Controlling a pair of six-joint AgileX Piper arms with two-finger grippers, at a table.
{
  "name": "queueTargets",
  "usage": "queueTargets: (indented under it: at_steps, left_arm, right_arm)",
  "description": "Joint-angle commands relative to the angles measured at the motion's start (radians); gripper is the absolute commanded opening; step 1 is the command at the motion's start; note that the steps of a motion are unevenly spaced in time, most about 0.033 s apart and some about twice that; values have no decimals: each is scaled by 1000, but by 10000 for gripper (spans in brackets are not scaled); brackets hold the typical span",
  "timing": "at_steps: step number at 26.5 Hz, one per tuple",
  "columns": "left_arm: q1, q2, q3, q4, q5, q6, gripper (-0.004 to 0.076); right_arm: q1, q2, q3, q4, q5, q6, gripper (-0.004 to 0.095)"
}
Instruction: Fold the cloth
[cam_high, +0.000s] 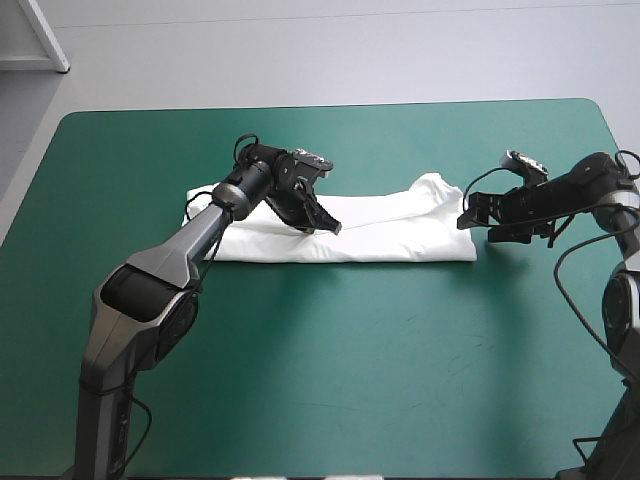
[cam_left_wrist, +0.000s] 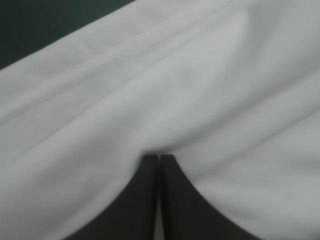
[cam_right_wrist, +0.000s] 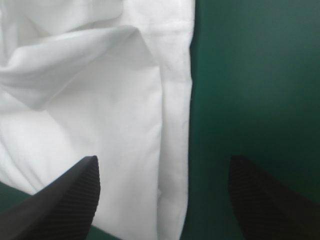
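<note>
High view: L fingers (cam_high: 329, 226) shut against T-shirt (cam_high: 390, 236), R fingers (cam_high: 468, 219) apart astride its end, teal-green cover (cam_high: 300, 350) around.

The bench (cam_high: 330, 340) has a teal-green cover with round corners. It fills most of the high view. Past its far edge and along its left side, the floor (cam_high: 350, 50) is pale grey and smooth. A thin line runs across it. In the far left corner is a slanted white bar (cam_high: 45, 38). The light is soft and even.
</note>
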Motion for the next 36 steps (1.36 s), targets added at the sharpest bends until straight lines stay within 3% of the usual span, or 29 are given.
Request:
queueTargets:
  at_steps: [1,8,12,19,24,36]
  left_arm:
    - [-3,-43,-25,6,-44,-7,21]
    - [-3,-43,-25,-5,-61,-7,21]
    - [-3,-43,-25,-5,-61,-5,21]
    - [-3,-43,-25,-5,-66,-5,21]
    - [-3,-43,-25,1,-64,-5,21]
    - [-3,-43,-25,0,-66,1,21]
  right_arm:
    - [-1,-21,-20,55,-15,-15,671]
    - [120,25,-20,59,-62,-12,604]
    - [187,28,-20,-13,-107,65,564]
    - [217,28,-20,-10,-127,73,117]
    - [231,21,-20,-7,-135,74,-16]
    - [231,-108,-73,93,-179,69,-15]
